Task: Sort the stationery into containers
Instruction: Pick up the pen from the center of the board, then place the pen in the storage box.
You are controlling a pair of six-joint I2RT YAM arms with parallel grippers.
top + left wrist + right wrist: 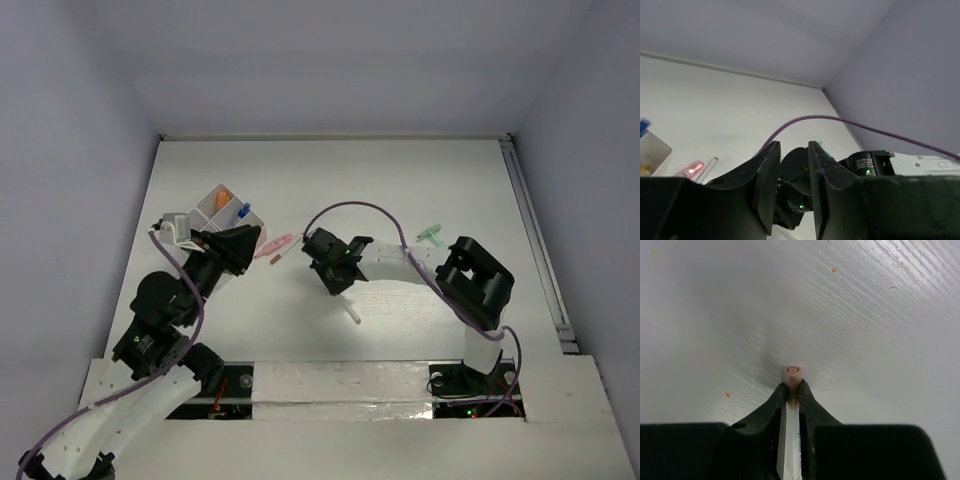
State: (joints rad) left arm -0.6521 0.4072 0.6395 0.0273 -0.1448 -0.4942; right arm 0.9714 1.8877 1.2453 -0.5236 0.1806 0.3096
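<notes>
Tray (207, 207): far left of the table (400, 180). An orange piece (228, 196) and a blue piece (243, 212) already sit in separate compartments, so I'd call that a start made, no more.
Left gripper (248, 243): on the move just on the near side of the tray. Its fingers are a little apart with nothing between them; on its own camera I'm looking straight through the gap at the other arm.
Pink marker (272, 247): flat on the table just right of the left gripper and outside the tray. A thin clear pen (708, 167) lies right beside it. Both are left to sort.
Right gripper (338, 285): mid-table, well apart from the tray, and clamped on the white pen (792, 371). The wrist camera shows a finger tight on either side of the barrel.
White pen, position: its round end pokes just past the fingertips and the barrel runs back between them. From overhead, the other end sticks out toward the near edge. It's not clear of the table yet.
Green piece (432, 236): further right, loose on the table just beyond the right arm, nothing near it.
Progress: early, by my reckoning — two pieces in, one in hand, at least three out. The pen has a long carry leftward across to the tray.
</notes>
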